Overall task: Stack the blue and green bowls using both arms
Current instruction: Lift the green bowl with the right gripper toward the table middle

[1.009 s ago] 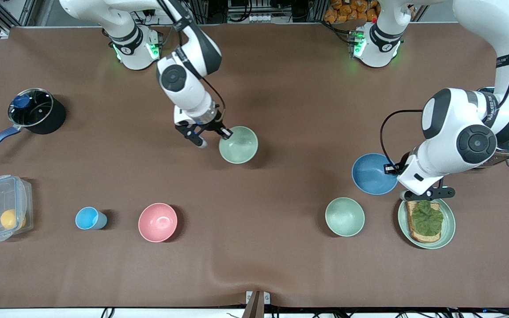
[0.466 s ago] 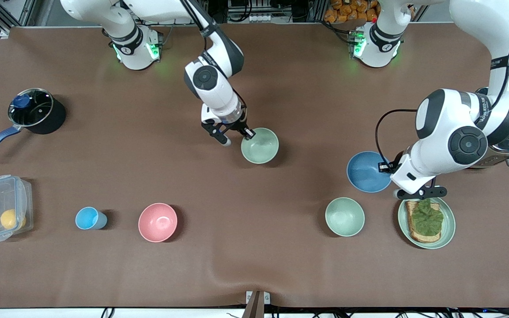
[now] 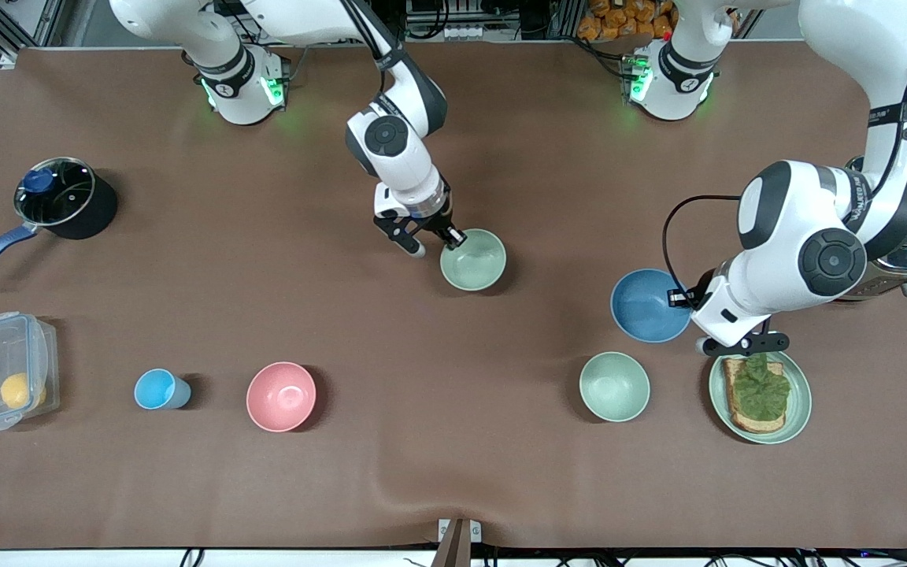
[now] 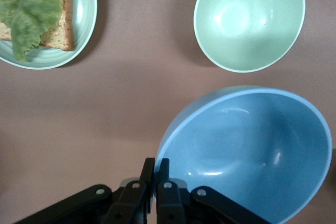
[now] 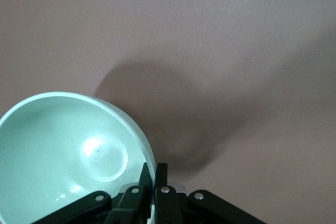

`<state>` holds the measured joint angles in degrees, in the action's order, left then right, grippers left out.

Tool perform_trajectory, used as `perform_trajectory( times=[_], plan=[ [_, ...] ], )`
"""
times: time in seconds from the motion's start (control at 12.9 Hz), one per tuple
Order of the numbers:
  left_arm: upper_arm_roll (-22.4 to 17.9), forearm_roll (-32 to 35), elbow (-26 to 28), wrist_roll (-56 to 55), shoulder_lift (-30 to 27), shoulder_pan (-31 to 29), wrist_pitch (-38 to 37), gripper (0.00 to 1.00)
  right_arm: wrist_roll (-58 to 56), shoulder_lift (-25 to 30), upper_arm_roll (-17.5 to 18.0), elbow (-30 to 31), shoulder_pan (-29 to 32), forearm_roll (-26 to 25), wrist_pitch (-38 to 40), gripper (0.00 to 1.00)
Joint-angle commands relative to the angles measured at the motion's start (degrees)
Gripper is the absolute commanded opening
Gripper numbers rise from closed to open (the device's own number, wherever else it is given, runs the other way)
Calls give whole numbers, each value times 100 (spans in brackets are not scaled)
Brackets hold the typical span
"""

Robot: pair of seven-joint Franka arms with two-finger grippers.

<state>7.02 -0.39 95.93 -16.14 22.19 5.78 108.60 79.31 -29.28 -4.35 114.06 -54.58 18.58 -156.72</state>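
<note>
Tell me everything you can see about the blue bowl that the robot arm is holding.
The blue bowl is round, plain, matte sky-blue, plastic-looking and empty. The left hand is shut on its rim, holding it tilted and lifted over the brown table; nothing else touches it. It hangs above a spot beside the mint-green bowl and the green plate carrying toast and lettuce, toward the left arm's end of the table.
</note>
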Motion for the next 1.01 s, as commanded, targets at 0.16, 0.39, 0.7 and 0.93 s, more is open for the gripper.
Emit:
perform_trajectory(
  times=[0.16,0.39,0.7,0.93],
  plan=[
    [36,-443,-39,-109,93,2,161,0,278,-385,-470,-393,-580,14,-43,0],
    [36,-594,-39,-109,101,81,170,0,296,-448,-479,-455,-598,23,-34,28],
    [36,-761,-39,-118,101,73,214,0,331,-404,-471,-490,-528,32,124,100],
    [36,-787,-30,-126,101,142,214,0,340,-404,-471,-534,-528,58,124,100]
  ],
)
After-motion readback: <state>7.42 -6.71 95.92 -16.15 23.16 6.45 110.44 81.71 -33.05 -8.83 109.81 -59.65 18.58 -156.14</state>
